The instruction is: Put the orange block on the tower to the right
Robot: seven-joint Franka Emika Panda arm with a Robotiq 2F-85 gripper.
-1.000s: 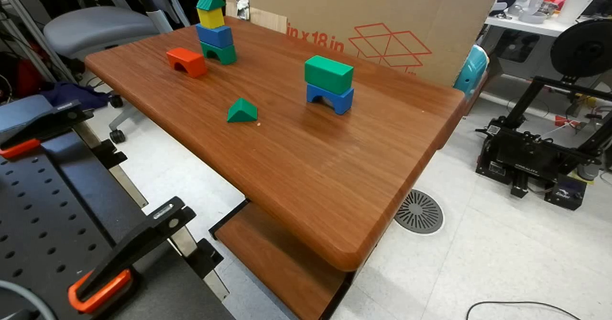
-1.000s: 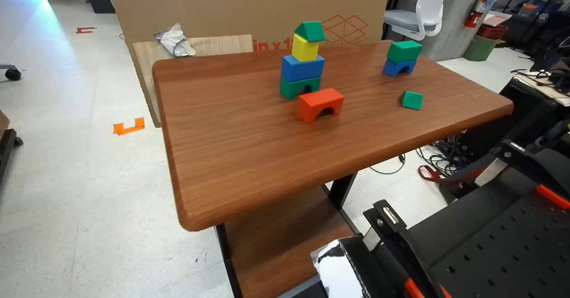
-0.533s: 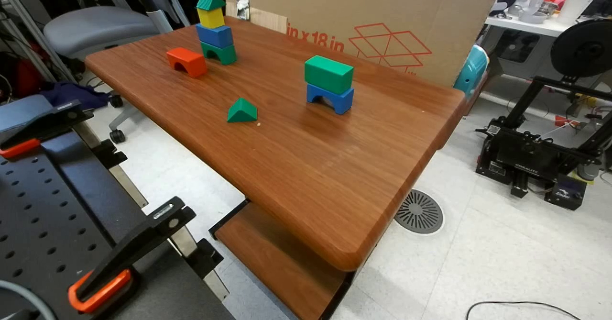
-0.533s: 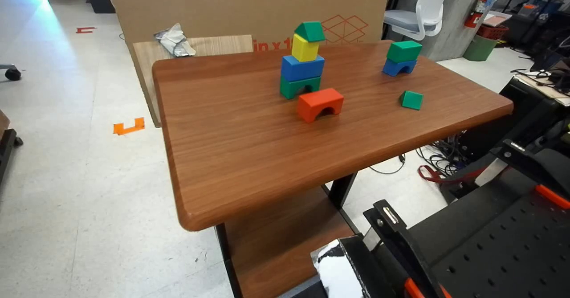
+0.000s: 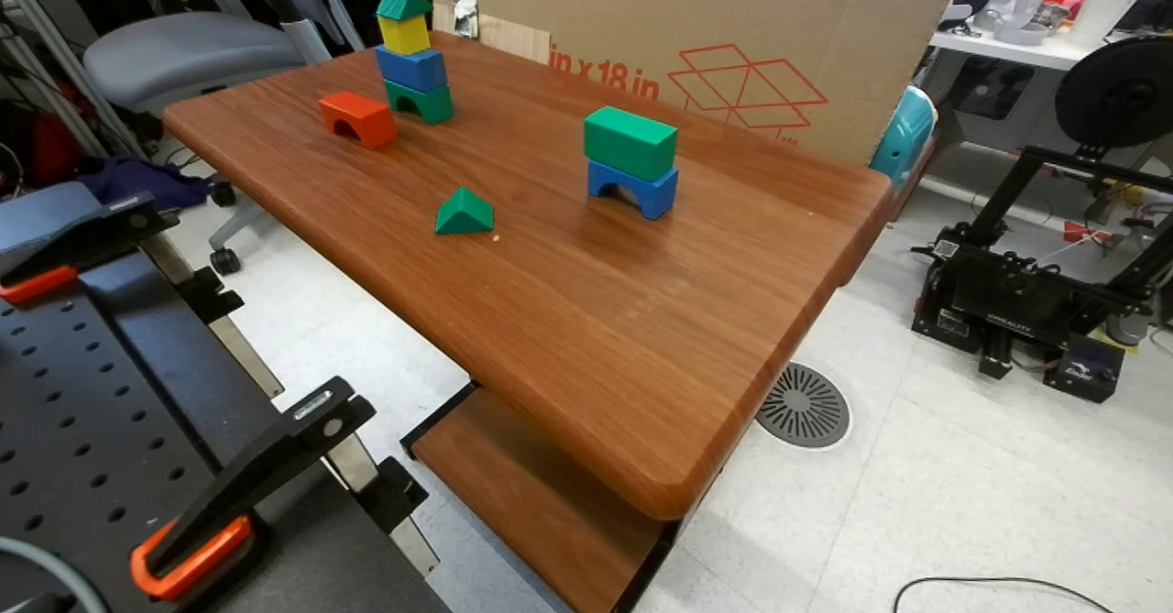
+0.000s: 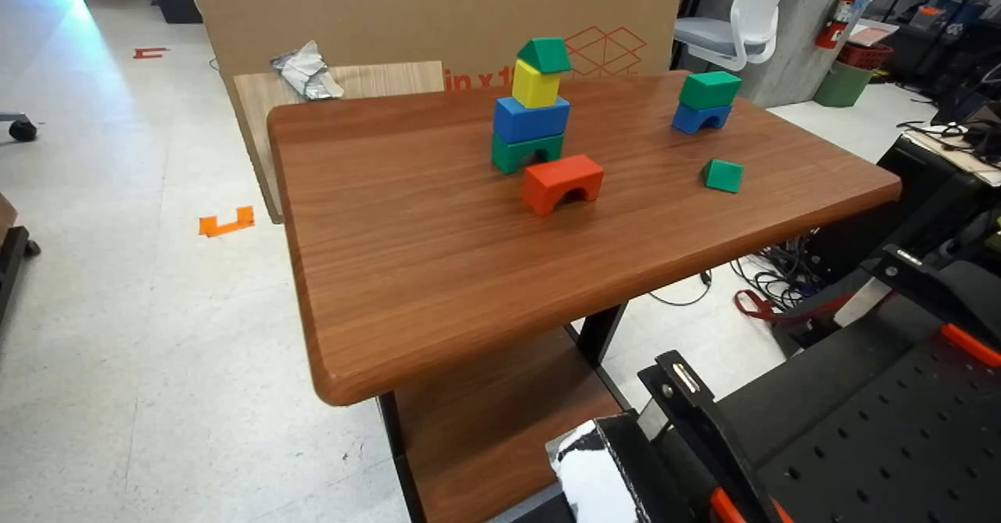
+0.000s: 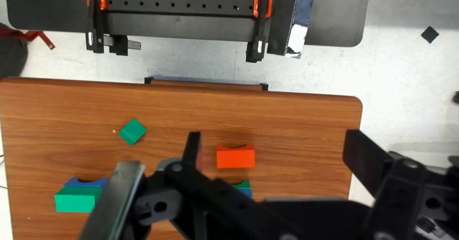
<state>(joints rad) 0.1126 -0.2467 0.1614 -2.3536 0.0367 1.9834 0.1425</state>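
Gripper (image 7: pixel 273 139) stood wide, held nothing. Orange block (image 6: pixel 561 173) sat near taller stack (image 6: pixel 531 120); risk was crooked descent toppling it.

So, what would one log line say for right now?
orange block: on table; short tower: not yet topped; jaws: open, empty

Brown table (image 5: pixel 586 320) with orange block (image 5: pixel 367 118), green triangular block (image 5: pixel 465 213), short tower (image 5: pixel 632 155), taller stack (image 5: pixel 412 68)

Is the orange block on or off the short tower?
Off: both exterior views show the orange block resting on the table, apart from the short tower.
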